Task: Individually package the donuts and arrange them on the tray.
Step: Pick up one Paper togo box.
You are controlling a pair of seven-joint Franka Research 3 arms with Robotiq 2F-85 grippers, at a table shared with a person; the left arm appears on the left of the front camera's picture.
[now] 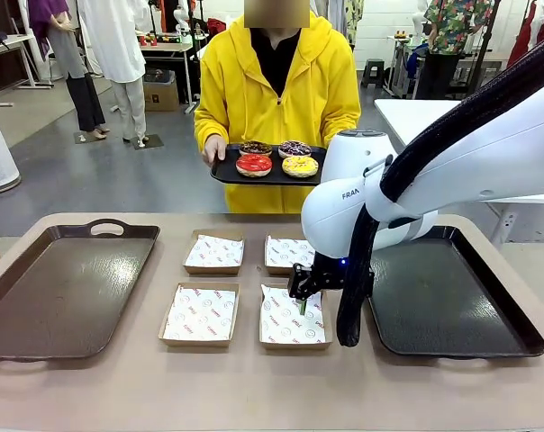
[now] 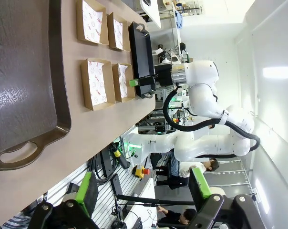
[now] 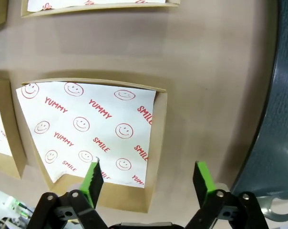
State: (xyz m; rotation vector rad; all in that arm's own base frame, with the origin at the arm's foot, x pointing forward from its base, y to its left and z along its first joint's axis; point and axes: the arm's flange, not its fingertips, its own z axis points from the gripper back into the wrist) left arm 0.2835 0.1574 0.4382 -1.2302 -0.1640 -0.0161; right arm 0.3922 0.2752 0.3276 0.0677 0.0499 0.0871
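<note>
The four soft, iced ring donuts [image 1: 276,157] were held on a black tray [image 1: 227,177] at the far side, while the right gripper [image 1: 302,304], spread wide and empty, was poised over the near right paper-lined cardboard box [image 1: 294,346], into which each should probably be lowered flat, lightly pinched; the left gripper [image 2: 144,188] was also parted, empty.

A person [image 1: 294,94] in a yellow hoodie holds a black tray [image 1: 221,174] at the table's [image 1: 254,382] far side, with four donuts [image 1: 254,165] on it. The right gripper [image 1: 303,301] hangs over the near-right box [image 1: 285,331] of four paper-lined ones, which sit between two big dark trays: left tray [image 1: 47,306], right tray [image 1: 452,306].
</note>
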